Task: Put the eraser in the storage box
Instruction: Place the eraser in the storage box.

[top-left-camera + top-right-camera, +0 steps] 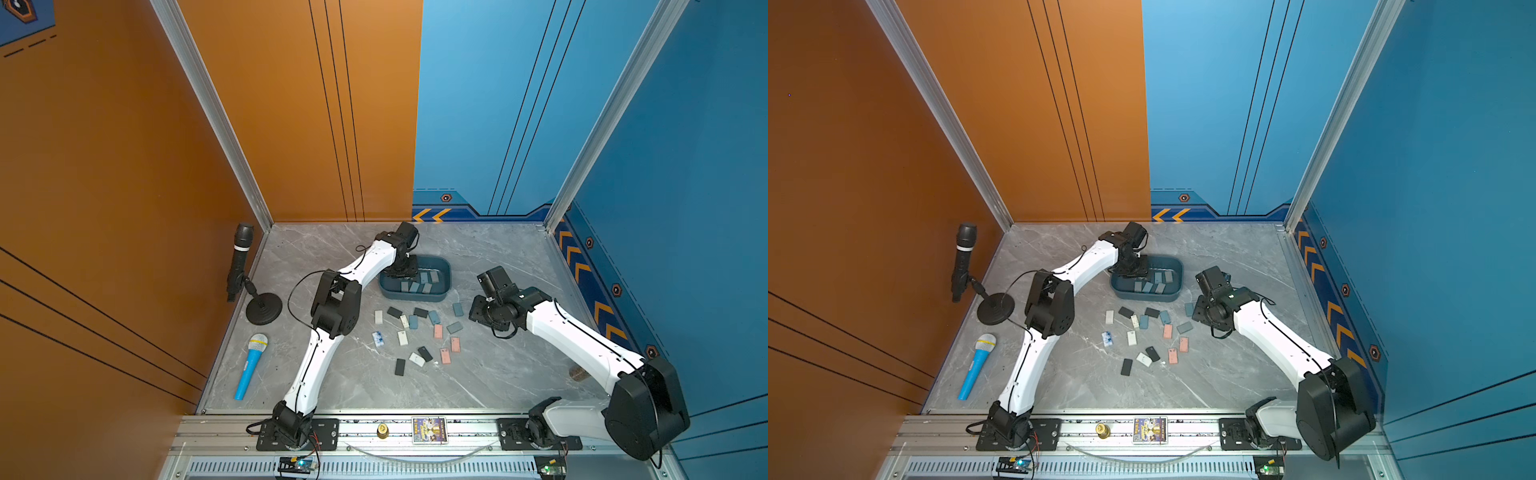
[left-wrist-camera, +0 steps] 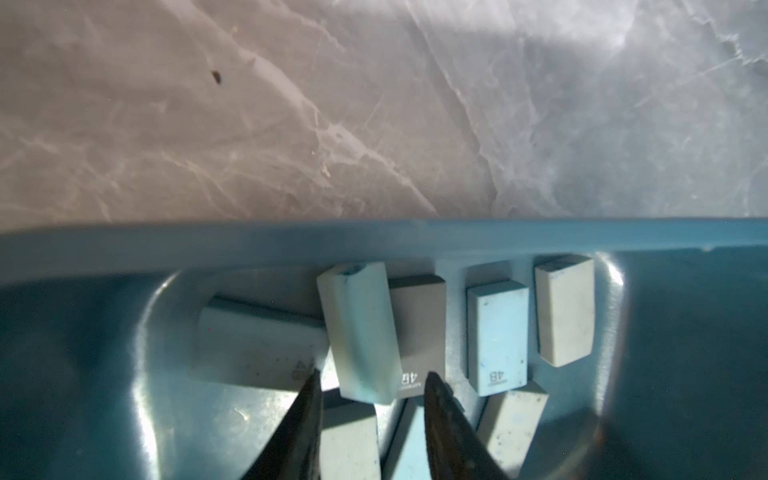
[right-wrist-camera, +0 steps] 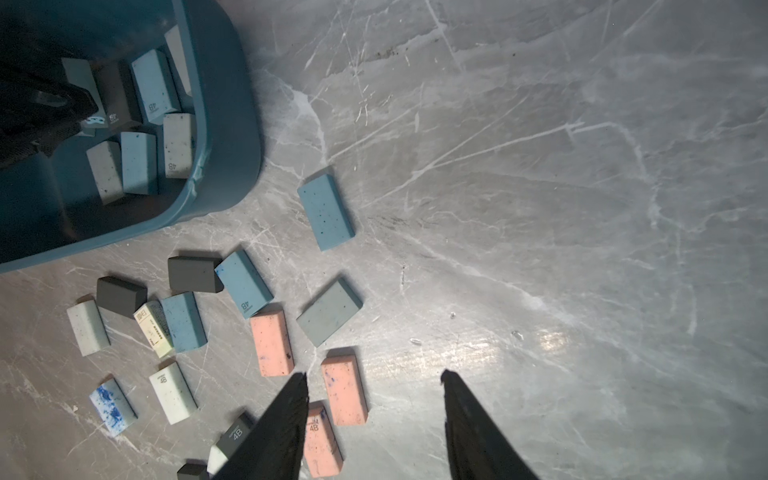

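Marbled grey desk (image 1: 478, 374) — we see our left tool (image 2: 372, 375) parted around a pale eraser (image 2: 357, 324) inside the storage box (image 2: 374, 237); right tool (image 3: 374, 374) gapes, empty.

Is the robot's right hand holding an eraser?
No, the right hand is open above the table, with nothing gripped in it.

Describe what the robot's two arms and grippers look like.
The left arm and right arm match: smooth white shells between bulky black joint housings, with thin black cables looping alongside. The left gripper and right gripper each have two dark, tapering, pointed fingers.
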Motion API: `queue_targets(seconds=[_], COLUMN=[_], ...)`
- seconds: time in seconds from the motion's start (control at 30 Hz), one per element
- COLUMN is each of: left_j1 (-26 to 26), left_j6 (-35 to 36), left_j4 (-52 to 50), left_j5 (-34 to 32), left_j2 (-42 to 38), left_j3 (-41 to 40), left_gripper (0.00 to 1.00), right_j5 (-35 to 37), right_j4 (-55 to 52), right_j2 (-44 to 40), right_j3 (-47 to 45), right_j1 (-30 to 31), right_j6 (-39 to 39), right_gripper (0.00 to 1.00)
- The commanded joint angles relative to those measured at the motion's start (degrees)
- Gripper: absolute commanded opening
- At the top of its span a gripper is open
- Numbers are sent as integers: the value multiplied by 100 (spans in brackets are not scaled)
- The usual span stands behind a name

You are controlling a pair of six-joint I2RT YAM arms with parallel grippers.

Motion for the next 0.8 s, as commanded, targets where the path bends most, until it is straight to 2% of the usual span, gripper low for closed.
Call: queue_targets(seconds=[0.0,0.33,0.77], left_j1=[-87,-203,-450], left_j6=[-1,29,121], left_j4=[-144,-138,-135], left_j5=[-96,-172,-338], left_j2=[-395,-1232,-2769], left_j3=[-128,-490,-1435], left_gripper=[47,57,60], right_j5=[-8,-20,211], right_j4=[-242,-345,-389], right_j2=[-122,-227,-404], right_j3=[54,179,78], right_j1=[-41,-21,345], right_j6=[-43,-80,71], right_gripper=[54,60,64])
